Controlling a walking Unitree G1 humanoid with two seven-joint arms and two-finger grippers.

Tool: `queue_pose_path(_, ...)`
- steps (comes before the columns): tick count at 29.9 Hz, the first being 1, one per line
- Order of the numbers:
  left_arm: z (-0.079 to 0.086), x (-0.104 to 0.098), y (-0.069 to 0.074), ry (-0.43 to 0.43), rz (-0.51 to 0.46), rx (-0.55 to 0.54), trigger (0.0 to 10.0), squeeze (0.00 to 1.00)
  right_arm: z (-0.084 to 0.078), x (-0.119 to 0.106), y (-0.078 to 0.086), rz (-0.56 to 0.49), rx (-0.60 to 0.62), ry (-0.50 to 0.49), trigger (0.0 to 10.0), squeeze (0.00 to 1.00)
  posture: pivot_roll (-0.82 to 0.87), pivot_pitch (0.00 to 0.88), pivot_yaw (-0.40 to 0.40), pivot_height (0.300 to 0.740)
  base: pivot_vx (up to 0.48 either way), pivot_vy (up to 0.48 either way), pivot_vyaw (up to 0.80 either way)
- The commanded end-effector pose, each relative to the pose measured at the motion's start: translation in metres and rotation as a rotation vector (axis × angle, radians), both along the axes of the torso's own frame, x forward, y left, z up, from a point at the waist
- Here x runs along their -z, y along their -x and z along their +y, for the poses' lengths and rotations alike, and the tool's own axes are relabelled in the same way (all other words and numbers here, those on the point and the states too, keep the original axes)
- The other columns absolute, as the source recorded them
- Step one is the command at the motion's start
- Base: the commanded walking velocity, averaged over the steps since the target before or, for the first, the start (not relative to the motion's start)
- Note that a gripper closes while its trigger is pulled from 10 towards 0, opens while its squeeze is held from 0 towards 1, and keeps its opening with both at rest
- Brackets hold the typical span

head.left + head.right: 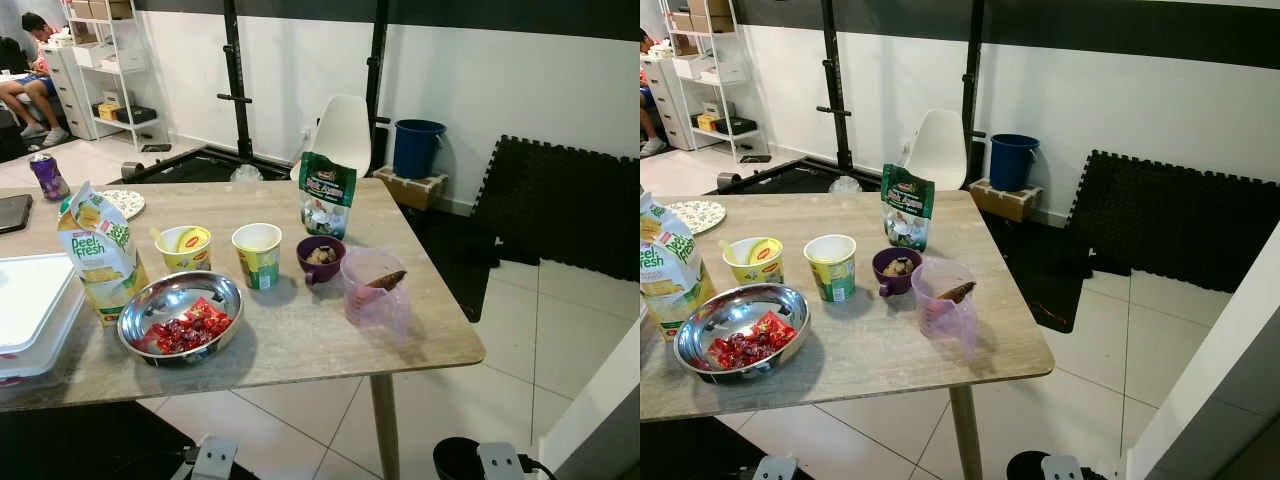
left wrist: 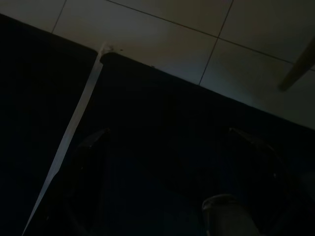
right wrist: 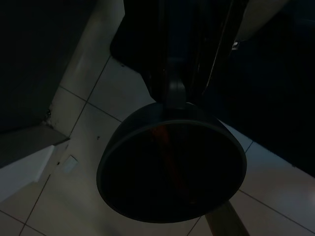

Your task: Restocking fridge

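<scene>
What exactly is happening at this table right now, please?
The right gripper is holding a round dark vessel. The robot faces a wooden table holding a steel bowl of red packets, two noodle cups, a purple mug, a pink pitcher and a green bag. Both arms hang below the tabletop.

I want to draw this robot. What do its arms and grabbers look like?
At the bottom of the head views, the left arm ends in a silver-grey block with small dark holes. The right arm has a similar pale block and holds a round black vessel, with a black cable beside it. The left gripper has two long black fingers, very dim in the shade.
</scene>
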State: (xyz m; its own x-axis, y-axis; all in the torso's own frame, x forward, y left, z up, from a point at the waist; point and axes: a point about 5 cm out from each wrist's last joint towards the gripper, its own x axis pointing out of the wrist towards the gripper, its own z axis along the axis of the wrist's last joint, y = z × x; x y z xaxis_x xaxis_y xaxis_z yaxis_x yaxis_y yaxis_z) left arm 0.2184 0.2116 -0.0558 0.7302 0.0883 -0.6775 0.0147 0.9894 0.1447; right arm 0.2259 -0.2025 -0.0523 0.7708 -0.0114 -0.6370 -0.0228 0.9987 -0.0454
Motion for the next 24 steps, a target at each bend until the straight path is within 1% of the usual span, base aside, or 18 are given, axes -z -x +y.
queue_pose_path(1, 0.0028, 0.0020, 0.0047, -0.011, 0.012, 0.011, 10.0, 0.00, -0.0027, 0.0015, 0.0033, 0.007, 0.003, 0.012, 10.0, 0.00, -0.01, 0.066, -0.010, 0.740, 0.000, 0.000, 0.00)
queue_pose_path(3, 0.0037, 0.0023, 0.0058, 0.000, 0.008, 0.003, 10.0, 0.00, -0.0018, 0.0020, 0.0040, 0.008, 0.000, 0.013, 10.0, 0.00, -0.01, 0.068, -0.011, 0.740, 0.000, 0.000, 0.00)
queue_pose_path(15, 0.0055, 0.0024, 0.0074, -0.001, 0.003, -0.005, 10.0, 0.00, 0.0004, 0.0009, 0.0014, 0.004, -0.011, 0.018, 10.0, 0.00, -0.01, 0.064, -0.016, 0.740, 0.000, 0.000, 0.00)
queue_pose_path(24, 0.0057, 0.0019, 0.0063, 0.001, 0.005, 0.001, 10.0, 0.00, 0.0018, 0.0014, 0.0016, 0.007, -0.011, 0.018, 10.0, 0.00, -0.01, 0.067, -0.012, 0.740, 0.000, 0.000, 0.00)
